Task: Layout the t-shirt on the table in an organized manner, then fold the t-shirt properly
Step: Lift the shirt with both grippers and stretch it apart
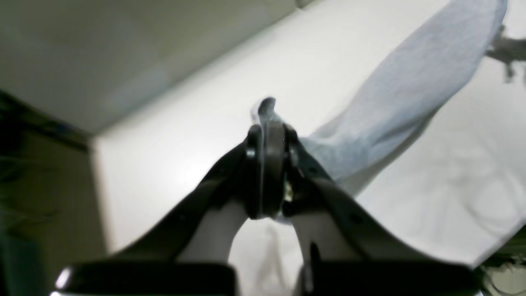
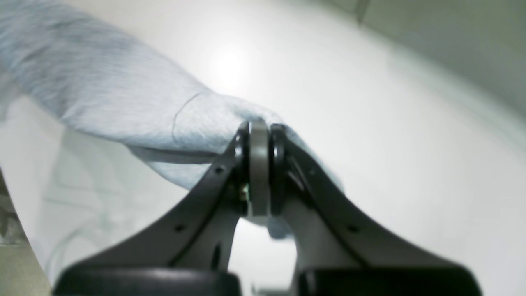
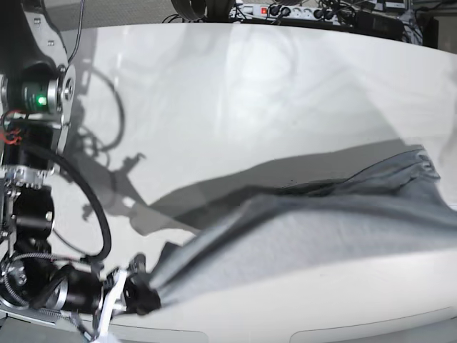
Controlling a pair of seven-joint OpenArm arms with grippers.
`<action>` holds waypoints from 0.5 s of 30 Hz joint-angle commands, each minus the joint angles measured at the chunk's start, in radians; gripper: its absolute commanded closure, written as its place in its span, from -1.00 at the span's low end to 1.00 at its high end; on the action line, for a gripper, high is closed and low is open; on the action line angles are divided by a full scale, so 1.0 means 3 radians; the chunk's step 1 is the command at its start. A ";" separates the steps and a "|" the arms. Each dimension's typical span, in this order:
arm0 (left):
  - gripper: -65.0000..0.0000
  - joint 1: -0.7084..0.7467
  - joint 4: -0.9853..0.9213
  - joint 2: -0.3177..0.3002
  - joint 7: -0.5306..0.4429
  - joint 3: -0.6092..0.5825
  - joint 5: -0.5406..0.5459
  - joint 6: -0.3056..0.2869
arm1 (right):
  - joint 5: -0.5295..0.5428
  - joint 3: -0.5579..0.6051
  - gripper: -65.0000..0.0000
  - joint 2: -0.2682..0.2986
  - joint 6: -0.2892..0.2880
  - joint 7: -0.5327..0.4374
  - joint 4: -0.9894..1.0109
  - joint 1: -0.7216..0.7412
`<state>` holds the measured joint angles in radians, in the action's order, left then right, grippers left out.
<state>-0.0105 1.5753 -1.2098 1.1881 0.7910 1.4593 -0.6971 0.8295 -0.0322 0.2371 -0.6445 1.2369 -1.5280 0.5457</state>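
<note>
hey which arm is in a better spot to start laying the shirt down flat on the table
Neither alone: both claws are shut on the t-shirt, stretched between them above the table. The right claw sits low by the near edge, so it could lead; the left claw is outside the base view.

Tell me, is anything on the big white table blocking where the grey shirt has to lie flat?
Nothing visible is. The soft heather-grey t-shirt hangs stretched between the shut left gripper and right gripper, and the glossy white table looks bare.
</note>
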 commanded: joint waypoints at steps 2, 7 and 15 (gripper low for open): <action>1.00 0.0104 0.0209 0.0070 -0.0120 0.0047 0.0081 -0.0003 | -0.0019 -0.0020 1.00 0.0032 -0.0001 -0.0117 -0.0048 0.0070; 1.00 0.0549 0.0811 0.0565 -0.0104 -0.0060 0.0081 -0.0003 | -0.0280 -0.0020 1.00 0.0033 0.0093 -0.0195 -0.0048 0.0048; 1.00 0.1158 0.1863 0.1354 -0.0118 -0.0660 0.0081 -0.0003 | -0.0757 -0.0020 1.00 0.0031 0.0259 -0.0369 -0.0048 0.0047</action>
<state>0.3412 2.1246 -0.7826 1.1770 0.5800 1.4597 -0.6930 0.5850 -0.0345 0.2382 -0.5648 1.1584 -1.5265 0.5213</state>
